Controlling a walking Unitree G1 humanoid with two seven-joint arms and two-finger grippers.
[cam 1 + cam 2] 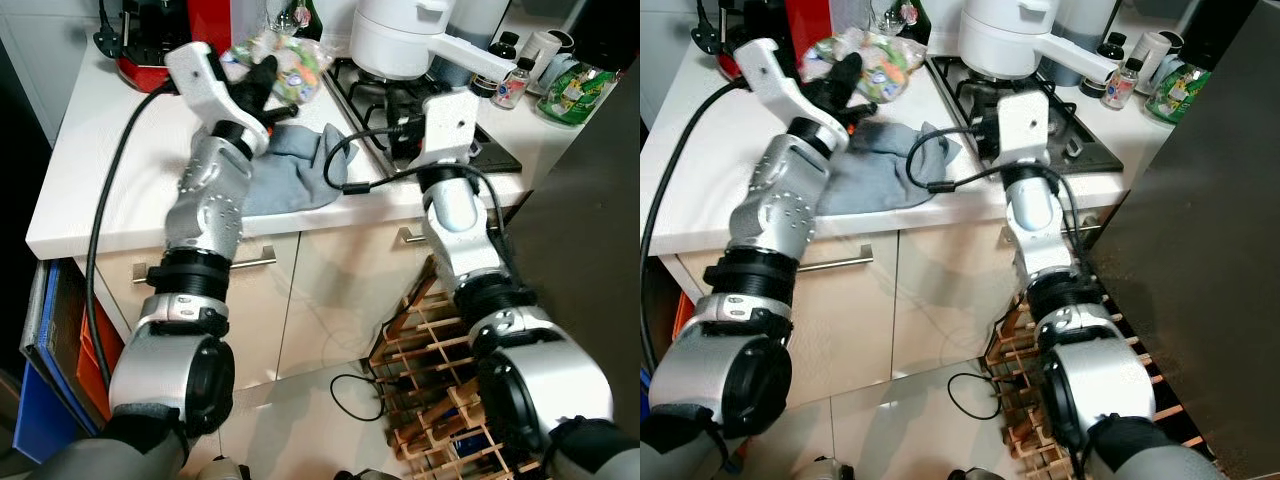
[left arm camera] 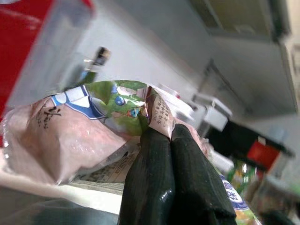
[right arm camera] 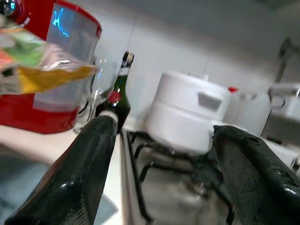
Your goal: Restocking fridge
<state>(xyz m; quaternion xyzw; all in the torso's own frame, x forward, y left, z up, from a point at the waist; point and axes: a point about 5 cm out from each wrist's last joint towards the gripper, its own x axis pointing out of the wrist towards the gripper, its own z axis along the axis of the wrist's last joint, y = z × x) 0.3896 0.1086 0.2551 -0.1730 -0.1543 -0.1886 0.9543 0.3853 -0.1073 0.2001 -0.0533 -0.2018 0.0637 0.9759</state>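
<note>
A clear plastic bag of food (image 1: 285, 58) with green, white and pink print hangs in my left gripper, held up above the white counter (image 1: 90, 170). My left gripper (image 1: 262, 78) reaches over a grey cloth (image 1: 290, 170) and is shut on the bag's edge (image 2: 157, 112); its fingers (image 2: 173, 173) press together on the plastic. My right gripper (image 3: 161, 140) stands open over the hob's front edge, nothing between its fingers (image 3: 89, 154).
A white pot (image 1: 400, 35) stands on the black gas hob (image 1: 400, 110). Bottles and jars (image 1: 510, 75) stand at the back right, a red appliance (image 1: 150, 40) at the back left. A dark panel (image 1: 1200, 250) rises on the right. A wooden wine rack (image 1: 430, 350) stands on the floor.
</note>
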